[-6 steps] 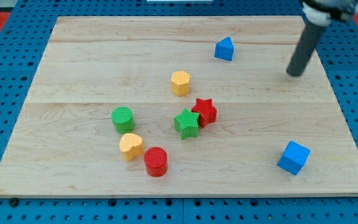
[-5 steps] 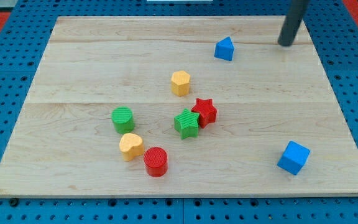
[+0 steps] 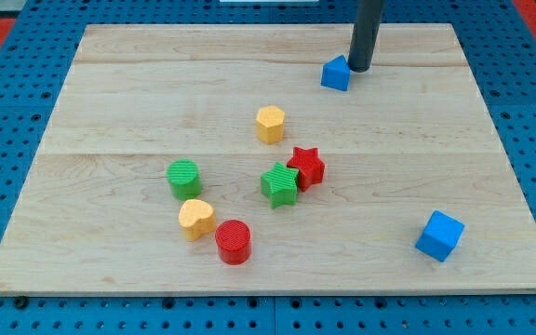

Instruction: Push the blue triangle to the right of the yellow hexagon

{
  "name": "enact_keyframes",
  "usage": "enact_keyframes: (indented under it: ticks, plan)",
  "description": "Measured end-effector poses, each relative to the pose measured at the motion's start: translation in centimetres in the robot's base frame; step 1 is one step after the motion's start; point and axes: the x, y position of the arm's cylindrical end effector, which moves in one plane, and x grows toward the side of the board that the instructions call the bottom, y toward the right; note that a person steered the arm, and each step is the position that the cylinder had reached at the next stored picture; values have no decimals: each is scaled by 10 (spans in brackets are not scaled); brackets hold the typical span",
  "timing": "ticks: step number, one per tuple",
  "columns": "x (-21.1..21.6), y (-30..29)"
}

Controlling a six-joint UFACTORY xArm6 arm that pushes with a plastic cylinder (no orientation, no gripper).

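The blue triangle sits near the view's top, right of centre, on the wooden board. My tip stands just to its upper right, touching or almost touching it. The yellow hexagon lies lower and to the left of the triangle, near the board's middle.
A red star and a green star touch each other below the hexagon. A green cylinder, a yellow heart and a red cylinder lie at lower left. A blue cube sits at lower right.
My tip has moved up and then left, from the board's right side to the blue triangle's upper right edge. No block has moved.
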Motion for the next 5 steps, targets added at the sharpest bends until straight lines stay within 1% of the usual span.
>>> enact_keyframes:
  ticks: [2, 4, 5]
  plan:
    - [0, 0]
    - [-16, -48]
    - [5, -63]
